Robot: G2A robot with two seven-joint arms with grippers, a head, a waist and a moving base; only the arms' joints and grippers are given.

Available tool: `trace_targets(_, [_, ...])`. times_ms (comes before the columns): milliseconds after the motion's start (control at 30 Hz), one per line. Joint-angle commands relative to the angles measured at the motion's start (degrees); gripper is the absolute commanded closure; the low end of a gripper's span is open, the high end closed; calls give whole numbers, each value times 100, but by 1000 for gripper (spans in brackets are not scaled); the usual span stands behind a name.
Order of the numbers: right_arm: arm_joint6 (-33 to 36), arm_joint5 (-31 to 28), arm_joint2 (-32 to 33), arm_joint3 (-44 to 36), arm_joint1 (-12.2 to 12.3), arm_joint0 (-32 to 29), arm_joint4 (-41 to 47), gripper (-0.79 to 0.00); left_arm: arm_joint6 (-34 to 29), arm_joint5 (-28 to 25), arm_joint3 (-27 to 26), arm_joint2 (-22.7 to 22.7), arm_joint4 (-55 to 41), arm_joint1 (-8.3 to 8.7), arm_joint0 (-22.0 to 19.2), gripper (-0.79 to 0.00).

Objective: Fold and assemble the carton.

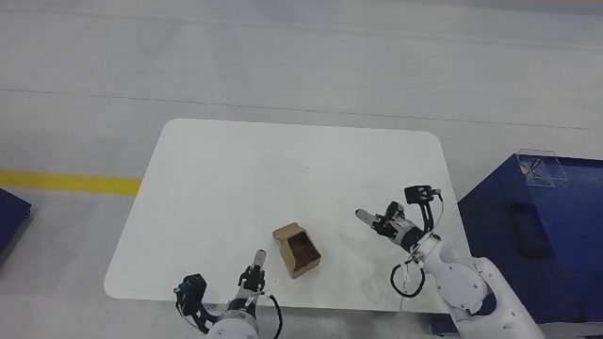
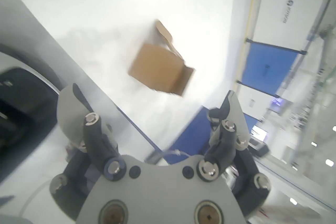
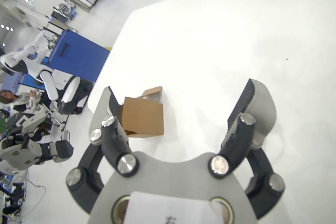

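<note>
Carton [image 1: 297, 250] sits on the white table [image 1: 236, 179], lower centre of the top view. Left gripper [image 1: 257, 260] and right gripper [image 1: 367, 218] flank it, both released and not touching it.

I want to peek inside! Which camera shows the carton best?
The top view: the carton lies unblocked, open inside showing. The left wrist view blurs it; the right gripper overlaps it in its wrist view.
</note>
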Motion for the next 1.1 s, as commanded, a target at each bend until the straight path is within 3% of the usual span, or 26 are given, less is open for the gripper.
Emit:
trace_targets(0, [6,106,-359,152,-43,167,-289,-785,-102,-9,782,443,-63,-71,-376,-785])
trace_targets(133, [55,195,-900,421,-134,431,-604,-785,-102,-9,1679,779,-254,-311,-1086,-785])
trace_targets(300, [-11,127,-1259,604,-208,580,-836,-785,-102,-9,2196,953,-423,-583,-1585,-785])
trace_targets(733, [-295,419,-1778,901,-365,824,-1422,-785,-102,-9,2794,1051,-256,-1073,-1750,-785])
trace_targets(1067, [-206,518,-1900,1041,-434,935,-1665,-785,-102,-9,2779,929,-169,-1282,-1733,-785])
